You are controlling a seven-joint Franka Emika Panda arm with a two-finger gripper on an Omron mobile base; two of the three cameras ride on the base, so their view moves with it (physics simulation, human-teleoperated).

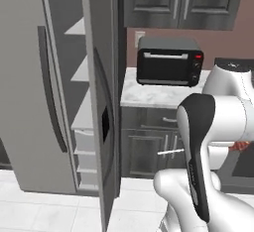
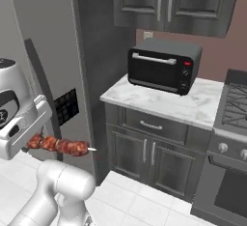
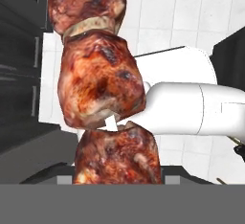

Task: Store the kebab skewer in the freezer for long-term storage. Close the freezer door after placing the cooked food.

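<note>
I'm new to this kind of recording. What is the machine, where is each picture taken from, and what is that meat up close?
It is a rendered kitchen with a white robot arm on a driving base. Two pictures come from cameras on the base, behind the arm to its left and right. The third looks along the gripper itself, so it sees things very near. The meat is a kebab skewer, held in the gripper and carried level in the air. The freezer door stands open, showing the white shelves of the freezer. On the marble counter sits a black toaster oven.
</note>
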